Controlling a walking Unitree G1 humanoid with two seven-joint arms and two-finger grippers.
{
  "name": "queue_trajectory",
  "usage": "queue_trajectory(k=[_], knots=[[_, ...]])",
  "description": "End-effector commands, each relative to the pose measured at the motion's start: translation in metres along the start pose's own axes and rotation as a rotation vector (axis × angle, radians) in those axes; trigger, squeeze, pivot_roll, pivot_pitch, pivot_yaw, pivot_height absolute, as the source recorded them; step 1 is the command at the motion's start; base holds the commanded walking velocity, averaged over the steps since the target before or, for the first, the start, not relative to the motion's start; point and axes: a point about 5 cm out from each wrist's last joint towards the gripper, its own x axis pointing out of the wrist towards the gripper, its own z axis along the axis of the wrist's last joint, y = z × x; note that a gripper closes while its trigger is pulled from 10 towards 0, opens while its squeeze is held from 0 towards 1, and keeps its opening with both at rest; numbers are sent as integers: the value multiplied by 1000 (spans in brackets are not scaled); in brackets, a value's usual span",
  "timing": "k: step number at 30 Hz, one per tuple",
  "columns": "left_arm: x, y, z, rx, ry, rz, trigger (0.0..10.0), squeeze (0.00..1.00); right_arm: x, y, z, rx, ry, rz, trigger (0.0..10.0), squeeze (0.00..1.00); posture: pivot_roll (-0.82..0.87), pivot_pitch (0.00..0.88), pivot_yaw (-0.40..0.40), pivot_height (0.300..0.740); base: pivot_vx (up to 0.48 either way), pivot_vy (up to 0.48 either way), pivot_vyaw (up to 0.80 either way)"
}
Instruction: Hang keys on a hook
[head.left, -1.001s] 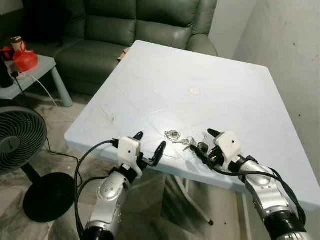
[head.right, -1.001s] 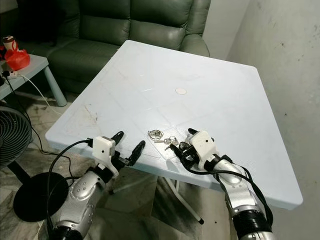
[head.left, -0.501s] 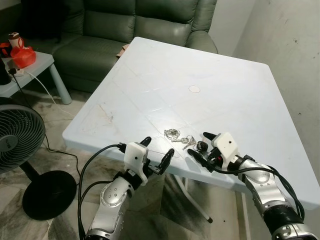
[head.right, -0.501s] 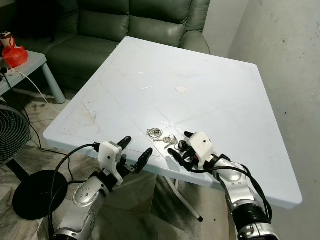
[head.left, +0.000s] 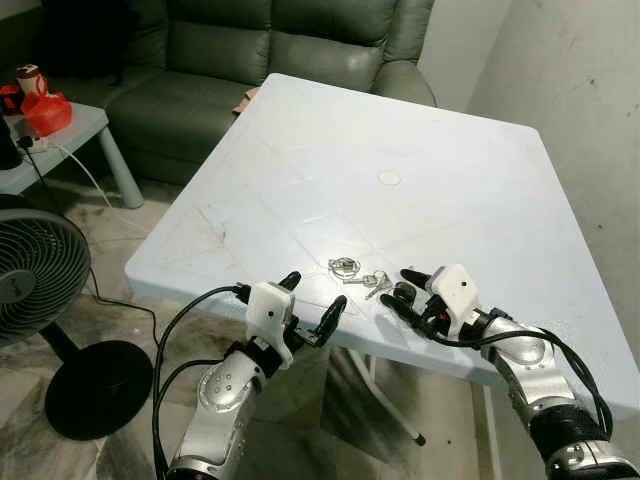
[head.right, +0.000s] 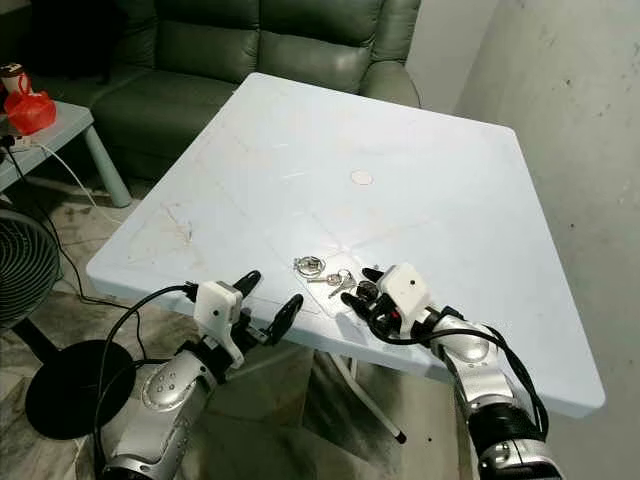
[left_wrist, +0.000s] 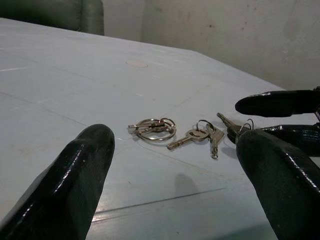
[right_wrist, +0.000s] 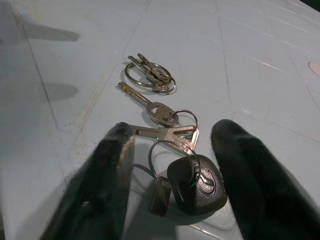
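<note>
Keys (right_wrist: 165, 131), one bunch, lie between right end effector (right_wrist: 172, 170) fingers.

Both arms are glossy silver shells with black joints. Behind each gripper's long black fingers (rounded, shiny) sits a white boxy housing, and black cables loop back along each forearm.

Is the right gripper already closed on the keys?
No, the right gripper is open, and the keys lie flat on the table between its fingers.
</note>
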Motion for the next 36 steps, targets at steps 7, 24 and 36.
queue_trajectory(k=[7,24,36], knots=[[1,-2,2,8,0,5,10000,0,3,-4,-1,-23,36,-19,10000,0,45,84,-105,740,0,0,0],[1,-1,3,8,-1,18,10000,0,1,-6,-5,-32,59,-18,4863,0,56,87,-108,740,0,0,0],[2,0,5,12,-8,20,10000,0,-2,-8,-3,-16,27,-20,0,0,52,92,-103,740,0,0,0]])
